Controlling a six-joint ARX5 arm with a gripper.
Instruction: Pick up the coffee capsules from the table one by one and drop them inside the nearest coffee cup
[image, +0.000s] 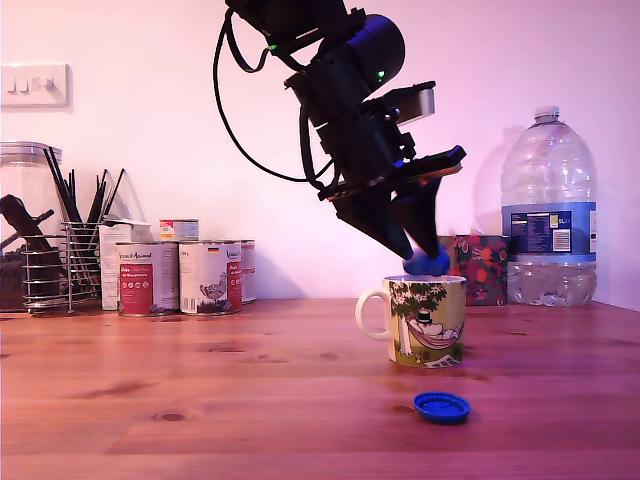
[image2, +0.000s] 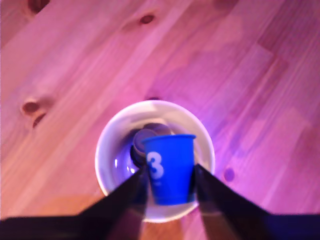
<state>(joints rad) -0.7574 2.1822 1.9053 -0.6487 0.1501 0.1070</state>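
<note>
The coffee capsule in hand, a small bright blue plastic cup-shaped piece with a white "3" on its side (image2: 169, 169), is between the two dark fingers of the black gripper (image: 425, 262), which is opening to release it directly above the mouth of the cream ceramic coffee cup with the tree-and-hammock print (image: 427, 320). In the wrist view the capsule hangs over the white interior of the cup, and something dark and rounded already lies at the bottom, though it is too blurred to name.

To my eye the step is the drop, and it is just beginning. The capsule sits towards one side of the opening rather than dead centre, so a slight nudge towards the middle before letting go would keep it off the rim. The fingers should part cleanly and evenly, so that the capsule falls straight instead of tipping against one pad. Being light plastic, it could bounce, so a low release is safer than a high one.

A blue ridged cap, lying flat, rests on the reddish-brown wooden table (image: 200, 400), nearer the camera than the cup and slightly to the exterior view's right. It waits untouched. Far back on the left stand printed tin cans (image: 210, 277); far right, a large clear water bottle (image: 548, 215).
</note>
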